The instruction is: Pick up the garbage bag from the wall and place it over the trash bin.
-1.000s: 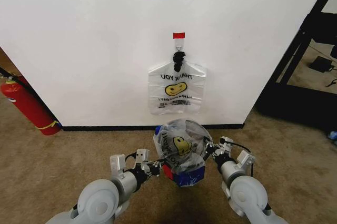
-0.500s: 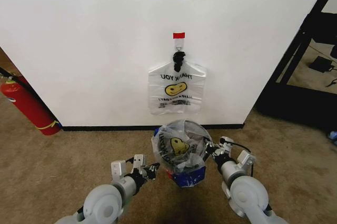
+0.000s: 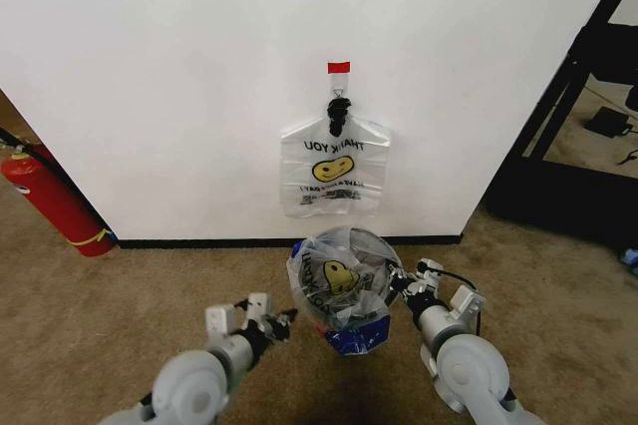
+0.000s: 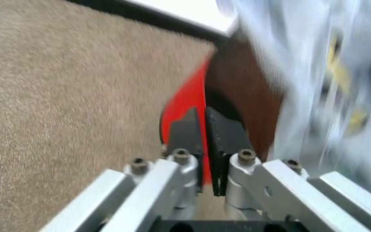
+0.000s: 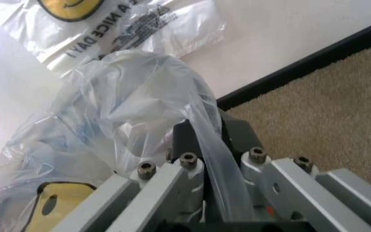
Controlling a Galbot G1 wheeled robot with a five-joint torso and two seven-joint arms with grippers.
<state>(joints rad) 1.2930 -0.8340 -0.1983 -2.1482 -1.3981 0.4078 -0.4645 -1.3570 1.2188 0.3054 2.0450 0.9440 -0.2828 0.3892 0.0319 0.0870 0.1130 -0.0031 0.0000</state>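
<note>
The translucent white smiley-face garbage bag (image 3: 340,285) is draped over the red and blue trash bin (image 3: 351,337), clenched by the right gripper (image 3: 401,285); the left gripper (image 3: 286,322), closed empty, is seen just beside the bin.

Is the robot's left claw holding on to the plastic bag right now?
No. The left gripper sits beside the garbage bag with its jaws shut on nothing, clear of the plastic.

Brown carpet (image 3: 120,295) covers the floor. A red fire extinguisher (image 3: 52,201) leans at the left; a black shelf frame (image 3: 578,76) stands right.
</note>
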